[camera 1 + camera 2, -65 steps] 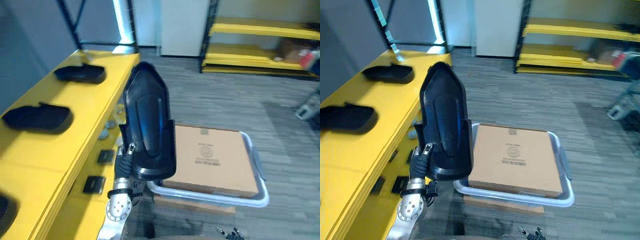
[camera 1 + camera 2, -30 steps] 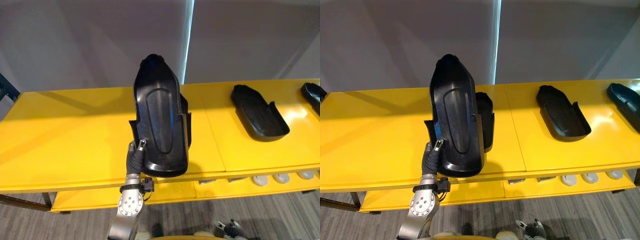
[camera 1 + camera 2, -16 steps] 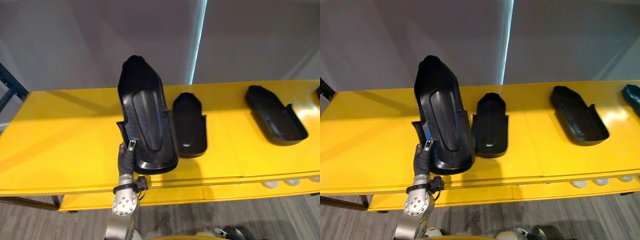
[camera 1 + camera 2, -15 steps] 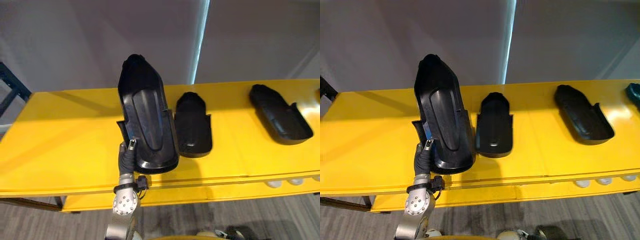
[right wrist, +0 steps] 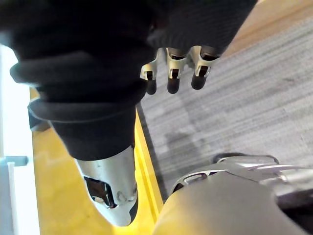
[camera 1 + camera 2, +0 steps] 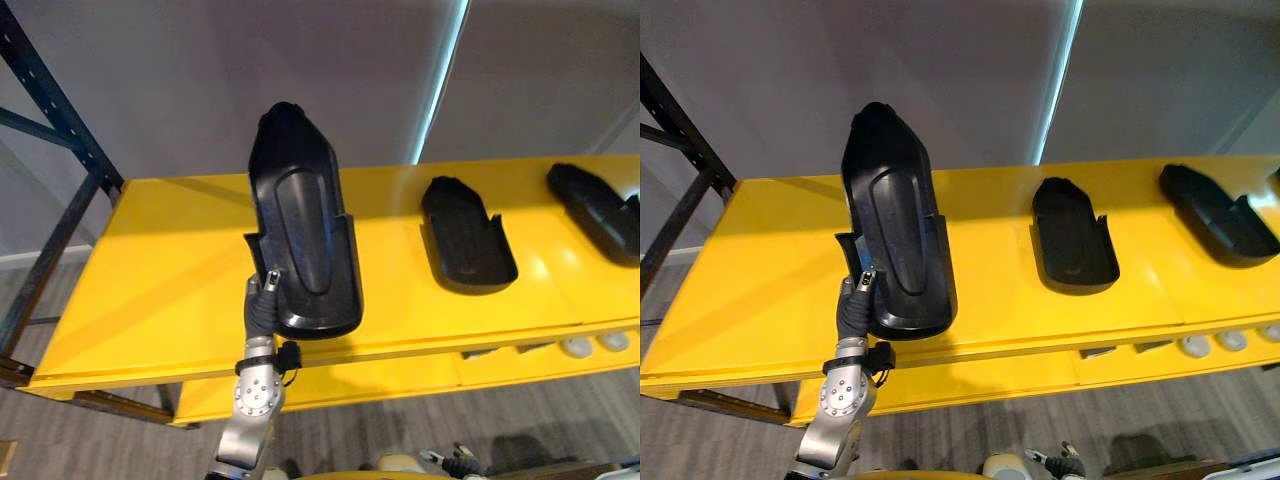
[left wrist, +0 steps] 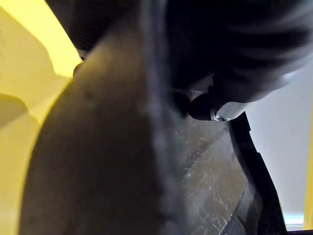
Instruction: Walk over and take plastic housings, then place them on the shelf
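Note:
I hold a long black plastic housing [image 6: 300,240] upright over the front of the yellow shelf [image 6: 170,260]. My left hand [image 6: 262,305] is shut on its lower edge, near the shelf's front rim. In the left wrist view the housing [image 7: 98,161] is very close, with a dark fingertip [image 7: 203,106] pressed on it. Two more black housings [image 6: 465,245] [image 6: 600,212] lie flat on the shelf to the right. My right hand [image 5: 172,78] hangs low over the grey floor, fingers relaxed and holding nothing.
A dark rack post [image 6: 60,130] rises at the shelf's left end. Small pale round parts [image 6: 580,347] lie on a lower shelf level at the right. A grey wall stands behind the shelf. Bare shelf surface lies left of the held housing.
The camera has swung left: the rack post has come into view and the housings on the shelf now sit further right. My left hand still holds the housing the same way.

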Robot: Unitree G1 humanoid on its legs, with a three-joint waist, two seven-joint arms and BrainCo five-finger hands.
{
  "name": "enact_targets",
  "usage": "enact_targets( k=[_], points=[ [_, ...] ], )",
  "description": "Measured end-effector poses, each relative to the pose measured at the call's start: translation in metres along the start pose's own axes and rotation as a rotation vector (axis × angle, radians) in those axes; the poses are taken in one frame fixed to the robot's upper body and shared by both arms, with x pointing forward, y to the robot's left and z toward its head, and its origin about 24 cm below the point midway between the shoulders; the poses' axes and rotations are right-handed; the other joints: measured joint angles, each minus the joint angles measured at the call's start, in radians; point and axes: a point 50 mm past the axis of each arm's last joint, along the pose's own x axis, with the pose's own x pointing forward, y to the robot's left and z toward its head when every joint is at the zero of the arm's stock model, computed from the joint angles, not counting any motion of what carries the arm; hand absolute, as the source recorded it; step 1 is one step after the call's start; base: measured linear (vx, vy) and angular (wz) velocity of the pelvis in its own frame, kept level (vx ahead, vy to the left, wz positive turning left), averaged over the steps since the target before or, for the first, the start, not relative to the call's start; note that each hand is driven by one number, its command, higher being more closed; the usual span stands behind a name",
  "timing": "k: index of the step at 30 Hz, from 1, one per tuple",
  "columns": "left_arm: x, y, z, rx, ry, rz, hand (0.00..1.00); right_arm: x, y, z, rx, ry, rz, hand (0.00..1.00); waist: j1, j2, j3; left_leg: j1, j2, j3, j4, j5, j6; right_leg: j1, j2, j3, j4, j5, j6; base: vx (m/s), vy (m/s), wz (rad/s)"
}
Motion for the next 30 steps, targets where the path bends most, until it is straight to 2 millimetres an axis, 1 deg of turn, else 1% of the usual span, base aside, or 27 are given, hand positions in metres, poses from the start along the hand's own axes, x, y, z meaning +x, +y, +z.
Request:
enact_targets(
  k=[1,2,3,4,5,7,9,12,14,15,16,19,21,22,24,28,30],
  points=[
    [0.0,0.0,0.0,0.002,-0.001,-0.004,1.0,-0.001,-0.001,-0.002,0.005,0.006,-0.003,0.0,0.002,0.004,-0.003,0.004,0.0,0.0,-0.012,0.009,0.0,0.006,0.004,-0.003,-0.015,0.012,-0.004,-0.06,0.03,0.03],
    [0.0,-0.001,0.001,0.002,-0.002,-0.017,1.0,-0.001,0.0,-0.002,0.012,0.007,-0.003,0.0,0.003,0.003,-0.005,0.026,-0.001,0.004,-0.048,0.03,-0.003,0.02,0.011,-0.004,-0.039,0.028,-0.004,-0.04,-0.023,-0.06],
    [0.0,0.0,0.001,0.002,-0.003,-0.019,1.0,-0.002,0.002,-0.003,0.016,0.003,0.002,0.0,0.003,-0.008,-0.003,0.048,-0.001,0.012,-0.081,0.043,-0.009,0.033,0.017,-0.002,-0.055,0.038,-0.009,-0.04,-0.038,-0.1],
    [-0.001,0.001,0.002,0.002,-0.004,-0.017,1.0,-0.002,0.003,-0.003,0.018,0.003,0.004,0.0,0.003,-0.007,-0.009,0.054,0.0,0.016,-0.089,0.049,-0.011,0.036,0.021,0.0,-0.063,0.042,-0.011,-0.03,-0.051,-0.19],
    [-0.003,0.002,0.003,0.001,-0.005,-0.014,1.0,-0.003,0.005,-0.006,0.023,0.007,0.008,0.0,0.004,-0.018,-0.018,0.065,0.004,0.025,-0.116,0.06,-0.016,0.046,0.034,0.008,-0.09,0.06,-0.014,-0.02,-0.047,-0.24],
    [-0.003,0.003,0.004,0.018,-0.015,-0.022,1.0,-0.005,0.006,-0.009,0.026,0.016,0.009,0.0,0.02,-0.026,-0.033,0.071,0.01,0.04,-0.138,0.068,-0.024,0.049,0.047,0.022,-0.121,0.079,-0.016,0.0,-0.036,-0.28],
    [-0.001,0.008,0.004,0.045,-0.017,-0.008,1.0,-0.006,0.007,-0.011,0.031,0.013,0.011,0.0,0.026,-0.031,-0.036,0.081,0.012,0.055,-0.153,0.072,-0.023,0.069,0.056,0.036,-0.155,0.099,-0.012,-0.01,-0.005,-0.21],
    [0.001,0.015,0.002,0.075,-0.007,0.02,1.0,-0.007,0.007,-0.011,0.033,0.01,0.011,0.0,0.026,-0.029,-0.038,0.111,0.004,0.063,-0.183,0.086,-0.018,0.092,0.057,0.045,-0.176,0.111,-0.002,0.02,0.026,-0.07],
    [0.002,0.023,-0.002,0.125,0.011,0.04,1.0,-0.007,0.006,-0.012,0.033,0.01,0.009,0.0,0.026,-0.022,-0.055,0.152,-0.01,0.071,-0.257,0.124,-0.015,0.1,0.06,0.047,-0.195,0.123,0.005,0.05,0.039,0.01],
    [0.004,0.026,-0.004,0.135,0.018,0.05,1.0,-0.007,0.006,-0.012,0.033,0.011,0.008,0.0,0.026,-0.021,-0.058,0.154,-0.011,0.072,-0.266,0.129,-0.015,0.101,0.061,0.047,-0.203,0.129,0.007,0.0,0.0,0.0],
    [0.007,0.031,-0.011,0.17,0.045,0.061,1.0,-0.007,0.007,-0.01,0.029,0.006,0.012,0.0,0.026,-0.019,-0.064,0.155,-0.014,0.073,-0.278,0.136,-0.012,0.105,0.063,0.048,-0.221,0.14,0.01,0.0,0.0,0.0],
    [0.011,0.041,-0.024,0.233,0.11,0.087,1.0,-0.006,0.007,-0.008,0.011,0.002,0.015,0.0,0.026,-0.018,-0.064,0.162,-0.017,0.077,-0.279,0.136,-0.011,0.118,0.062,0.053,-0.24,0.151,0.013,-0.03,0.006,-0.03],
    [0.015,0.052,-0.035,0.281,0.164,0.125,1.0,-0.006,0.008,-0.008,0.002,0.002,0.017,0.0,0.026,-0.017,-0.066,0.161,-0.018,0.079,-0.285,0.141,-0.008,0.12,0.063,0.056,-0.253,0.161,0.01,-0.07,-0.006,-0.05],
    [0.016,0.053,-0.037,0.286,0.172,0.129,1.0,-0.006,0.008,-0.007,0.001,0.002,0.018,0.0,0.025,-0.017,-0.066,0.159,-0.018,0.079,-0.285,0.142,-0.008,0.119,0.063,0.057,-0.255,0.163,0.009,-0.08,-0.013,-0.03],
    [0.021,0.061,-0.044,0.318,0.211,0.162,1.0,-0.005,0.008,-0.006,-0.008,-0.001,0.019,0.0,0.023,-0.014,-0.064,0.151,-0.018,0.078,-0.286,0.149,-0.008,0.106,0.065,0.061,-0.256,0.168,0.006,-0.09,-0.013,-0.04],
    [0.028,0.071,-0.052,0.358,0.253,0.2,1.0,-0.005,0.006,-0.005,-0.014,0.0,0.019,0.0,0.02,-0.008,-0.062,0.142,-0.018,0.076,-0.287,0.15,-0.01,0.095,0.068,0.068,-0.266,0.175,-0.002,-0.07,-0.012,-0.04],
    [0.032,0.076,-0.05,0.379,0.25,0.22,1.0,-0.005,0.006,-0.005,-0.027,0.001,0.031,0.0,0.016,-0.006,-0.061,0.136,-0.019,0.076,-0.287,0.15,-0.01,0.094,0.07,0.07,-0.279,0.183,-0.003,-0.02,-0.008,-0.01]
  ],
)
